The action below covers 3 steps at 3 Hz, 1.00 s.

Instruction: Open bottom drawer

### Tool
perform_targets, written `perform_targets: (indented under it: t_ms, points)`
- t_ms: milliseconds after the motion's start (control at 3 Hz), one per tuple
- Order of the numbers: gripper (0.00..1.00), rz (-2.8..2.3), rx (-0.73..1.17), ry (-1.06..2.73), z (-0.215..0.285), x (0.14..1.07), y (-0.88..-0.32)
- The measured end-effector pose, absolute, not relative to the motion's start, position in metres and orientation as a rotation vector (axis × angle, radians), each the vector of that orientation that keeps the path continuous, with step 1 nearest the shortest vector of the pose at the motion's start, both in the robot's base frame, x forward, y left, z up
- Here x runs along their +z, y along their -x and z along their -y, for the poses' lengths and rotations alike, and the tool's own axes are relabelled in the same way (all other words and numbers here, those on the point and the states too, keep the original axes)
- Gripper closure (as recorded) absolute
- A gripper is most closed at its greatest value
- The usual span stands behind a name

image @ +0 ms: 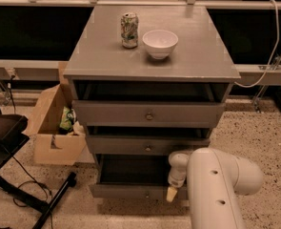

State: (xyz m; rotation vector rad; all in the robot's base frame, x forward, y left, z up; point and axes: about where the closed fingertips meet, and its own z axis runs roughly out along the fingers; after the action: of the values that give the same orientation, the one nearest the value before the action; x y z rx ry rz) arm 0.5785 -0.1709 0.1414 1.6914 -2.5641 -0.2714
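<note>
The grey wooden chest [152, 56] has three drawers. The bottom drawer [125, 191] is pulled part way out, and its dark inside [133, 170] shows above the flat grey front. My gripper [172, 191] hangs from the white arm [216, 190] at the top edge of that drawer front, right of its middle. It is just right of the small knob [146, 194]. The middle drawer [147, 145] and the top drawer [148, 113] also stand slightly out.
A green soda can [129, 30] and a white bowl [160, 43] stand on the chest top. An open cardboard box [59, 123] with items sits on the floor to the left. A black stand and cable [16, 175] lie at the lower left. Speckled floor lies to the right.
</note>
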Motion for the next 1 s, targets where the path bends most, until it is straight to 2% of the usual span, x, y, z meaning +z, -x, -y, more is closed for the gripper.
perform_targets:
  t_ms: [333,1000]
  points:
    - [0.00,2.562,-0.274,-1.690,0.171,0.140,-0.577]
    - [0.00,2.622,-0.207,-1.715,0.163,0.166,-0.583]
